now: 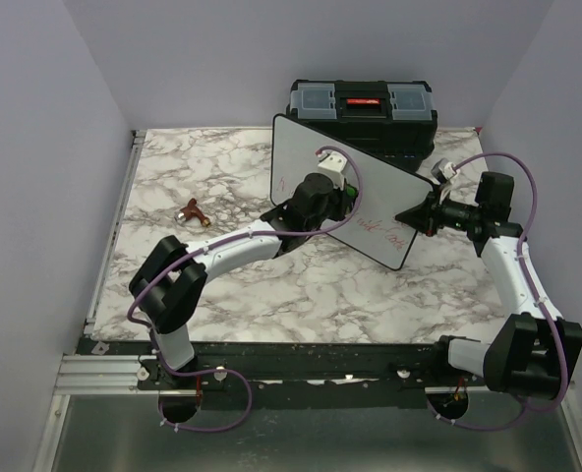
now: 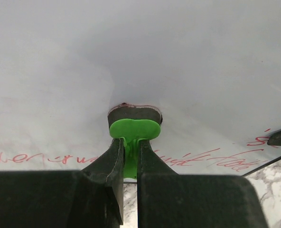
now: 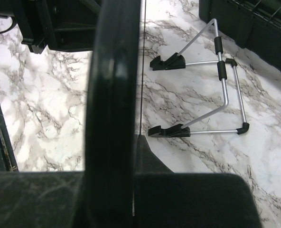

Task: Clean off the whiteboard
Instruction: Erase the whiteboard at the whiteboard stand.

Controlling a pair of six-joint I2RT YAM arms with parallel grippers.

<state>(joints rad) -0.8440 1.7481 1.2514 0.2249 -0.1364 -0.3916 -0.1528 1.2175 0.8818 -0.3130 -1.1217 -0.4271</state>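
The whiteboard stands tilted at mid-table, with red handwriting along its lower edge. My left gripper is against the board's face. In the left wrist view it is shut on the green handle of an eraser, whose dark pad is pressed on the white surface above the writing. My right gripper is shut on the board's right edge. In the right wrist view the black frame stands between its two fingers.
A black toolbox with a red latch stands behind the board, also in the right wrist view. The board's wire stand with black feet rests on the marble. A small brown object lies at left.
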